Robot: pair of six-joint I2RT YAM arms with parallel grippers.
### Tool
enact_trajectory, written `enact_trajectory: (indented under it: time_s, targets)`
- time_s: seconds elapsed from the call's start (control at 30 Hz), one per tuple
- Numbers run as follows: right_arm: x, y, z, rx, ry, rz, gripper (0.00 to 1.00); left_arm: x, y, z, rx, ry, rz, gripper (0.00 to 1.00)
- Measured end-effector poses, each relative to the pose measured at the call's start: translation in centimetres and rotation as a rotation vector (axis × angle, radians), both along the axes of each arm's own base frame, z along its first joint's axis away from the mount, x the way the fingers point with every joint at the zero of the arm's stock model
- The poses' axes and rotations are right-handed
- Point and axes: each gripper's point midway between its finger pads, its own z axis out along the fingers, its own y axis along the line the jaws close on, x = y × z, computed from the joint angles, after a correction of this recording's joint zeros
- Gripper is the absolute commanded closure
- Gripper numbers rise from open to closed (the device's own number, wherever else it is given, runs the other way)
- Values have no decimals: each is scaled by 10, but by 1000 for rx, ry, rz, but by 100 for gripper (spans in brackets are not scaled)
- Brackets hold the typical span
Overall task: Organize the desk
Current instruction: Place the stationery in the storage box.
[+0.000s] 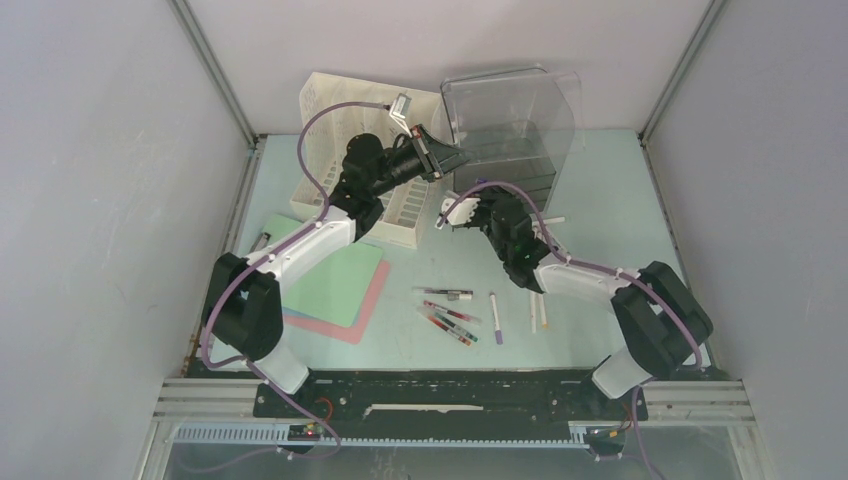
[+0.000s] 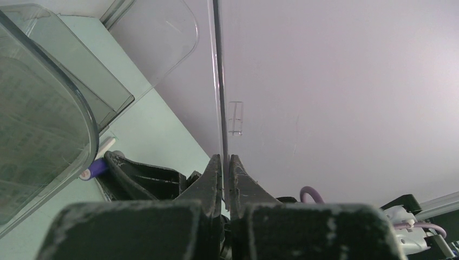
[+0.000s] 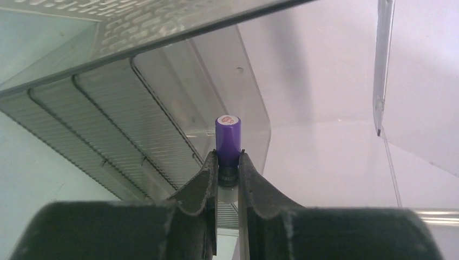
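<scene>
The desk (image 1: 610, 200) lies flat between the grey walls (image 1: 90, 200), running from the arm bases to the back wall. From above it looks broader left to right than deep.

At its back stands a clear bin (image 1: 510, 130) with ribbed slots. I cannot make out anything inside it. Beside it on the left a white basket (image 1: 330, 110) leans. The left arm hides most of its inside.

The left gripper (image 2: 224, 160) is pinched tight on a thin clear wall of the bin, seen edge-on. The right gripper (image 3: 227, 157), just in front of the bin, is clamped on a marker (image 3: 227, 135) whose purple cap points out past the fingertips toward the slots.

Loose pens (image 1: 450, 310) lie on the middle of the desk, most of them pointing left to right. Two white ones (image 1: 495, 318) to their right run front to back. A green sheet (image 1: 340, 280) lies over a pink one (image 1: 370, 310) at the left.
</scene>
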Motion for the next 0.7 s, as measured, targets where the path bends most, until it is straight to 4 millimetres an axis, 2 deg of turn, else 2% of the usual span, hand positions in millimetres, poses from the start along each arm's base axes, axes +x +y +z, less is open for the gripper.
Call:
enact_trajectory:
  time_s: [0.3, 0.4, 0.5, 0.63, 0.7]
  targets:
    - [16, -13, -5, 78, -97, -59, 100, 0, 0, 0, 0, 1, 0, 100]
    - [22, -15, -4, 112, -154, -76, 96, 0, 0, 0, -1, 1, -1, 100]
    - [23, -15, -7, 128, -188, -81, 86, 0, 0, 0, -1, 1, -1, 100]
    - [24, -15, -15, 139, -202, -88, 63, 0, 0, 0, -1, 1, -1, 100]
    - [24, -16, -16, 144, -202, -91, 59, 0, 0, 0, -1, 1, -1, 100]
